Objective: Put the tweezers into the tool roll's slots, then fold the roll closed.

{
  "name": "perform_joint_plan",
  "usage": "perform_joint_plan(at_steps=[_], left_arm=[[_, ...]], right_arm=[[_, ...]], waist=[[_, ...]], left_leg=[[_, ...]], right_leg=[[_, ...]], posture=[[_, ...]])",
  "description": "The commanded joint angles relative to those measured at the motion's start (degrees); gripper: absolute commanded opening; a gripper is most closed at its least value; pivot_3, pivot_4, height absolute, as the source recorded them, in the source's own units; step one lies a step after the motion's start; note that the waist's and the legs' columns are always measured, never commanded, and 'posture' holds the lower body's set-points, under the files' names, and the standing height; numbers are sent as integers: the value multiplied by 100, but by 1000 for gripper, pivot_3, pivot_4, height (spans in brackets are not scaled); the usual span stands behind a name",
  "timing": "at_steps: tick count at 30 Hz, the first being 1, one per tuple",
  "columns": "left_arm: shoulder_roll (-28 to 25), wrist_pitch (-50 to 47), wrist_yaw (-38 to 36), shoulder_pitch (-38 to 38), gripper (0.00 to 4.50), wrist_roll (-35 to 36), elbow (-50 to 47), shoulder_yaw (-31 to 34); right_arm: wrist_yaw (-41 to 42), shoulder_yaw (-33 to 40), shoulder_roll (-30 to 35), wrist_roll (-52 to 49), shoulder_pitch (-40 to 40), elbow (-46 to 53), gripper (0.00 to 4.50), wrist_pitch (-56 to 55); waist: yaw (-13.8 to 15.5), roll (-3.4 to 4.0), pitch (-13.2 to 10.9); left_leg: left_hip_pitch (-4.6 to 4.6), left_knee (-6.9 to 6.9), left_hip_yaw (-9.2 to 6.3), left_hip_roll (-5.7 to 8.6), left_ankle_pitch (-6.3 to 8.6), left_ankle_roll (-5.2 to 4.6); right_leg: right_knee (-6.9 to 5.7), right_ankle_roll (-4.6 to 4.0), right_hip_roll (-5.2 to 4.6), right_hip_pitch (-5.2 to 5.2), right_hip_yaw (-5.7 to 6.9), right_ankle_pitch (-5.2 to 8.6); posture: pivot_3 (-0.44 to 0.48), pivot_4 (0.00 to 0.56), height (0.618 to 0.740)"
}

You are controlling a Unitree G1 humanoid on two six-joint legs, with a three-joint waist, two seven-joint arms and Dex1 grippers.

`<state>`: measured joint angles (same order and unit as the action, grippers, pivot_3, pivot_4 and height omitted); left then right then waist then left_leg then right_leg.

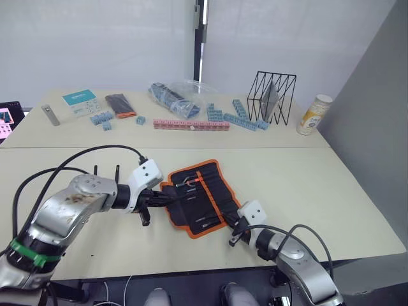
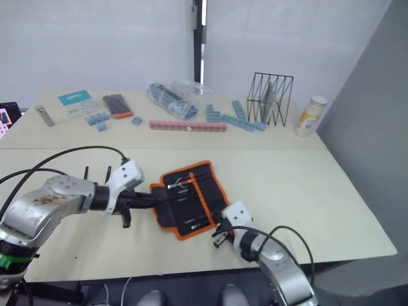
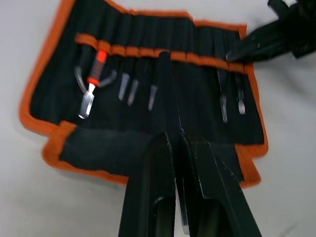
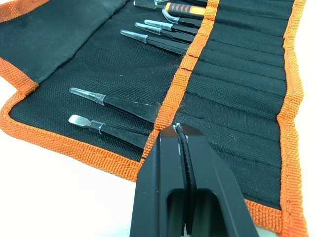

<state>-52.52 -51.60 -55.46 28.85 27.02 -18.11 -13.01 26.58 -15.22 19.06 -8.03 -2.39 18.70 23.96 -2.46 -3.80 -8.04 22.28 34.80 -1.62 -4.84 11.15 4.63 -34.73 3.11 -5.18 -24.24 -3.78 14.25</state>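
Observation:
The tool roll (image 1: 203,185) lies open in the middle of the near table, black with orange piping. Across its inner face runs an orange band over the slots (image 3: 133,51). Several tweezers (image 4: 113,103) sit in slots, silver tips showing, beside an orange-handled tool (image 3: 96,74). My left gripper (image 3: 175,136) reaches in from the roll's left side, shut on a slim black tweezer (image 3: 167,84) whose far end meets the band mid-roll. My right gripper (image 4: 177,129) is shut, its tip resting on the band at the roll's near right end.
On the far table stand a black wire rack (image 1: 273,95), a bottle (image 1: 314,115), a row of pink blocks (image 1: 191,125), blue blocks (image 1: 245,121), a plastic bag (image 1: 175,95), a black-and-orange flat item (image 1: 120,105) and a grey bar (image 1: 51,115).

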Motion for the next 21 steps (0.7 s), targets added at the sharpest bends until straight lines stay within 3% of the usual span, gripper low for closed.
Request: perform_joint_plan(at_steps=[1,8,21], left_arm=[[-5,-108,-339,529,26,-234,100,-463],[144,-122,-519,1029,26,-809,420,-1248],[675,-207,-430,1600,26,-1593,596,-1856]], right_arm=[[-128,-188,65,233,-281,-674,0,553],[-205,-179,44,240,-315,-622,0,582],[-334,-202,-13,218,-475,-494,0,620]], waist=[[-5,0,0],[-11,3,-3],[12,9,-10]], left_leg=[[1,2,0,0,0,0],[4,-2,1,0,-1,-1],[7,1,-2,1,-3,-5]], right_leg=[[2,0,-1,1,0,0],[12,0,3,2,-1,0],[5,1,7,7,-3,0]], posture=[[0,150,717],[0,150,717],[0,150,717]])
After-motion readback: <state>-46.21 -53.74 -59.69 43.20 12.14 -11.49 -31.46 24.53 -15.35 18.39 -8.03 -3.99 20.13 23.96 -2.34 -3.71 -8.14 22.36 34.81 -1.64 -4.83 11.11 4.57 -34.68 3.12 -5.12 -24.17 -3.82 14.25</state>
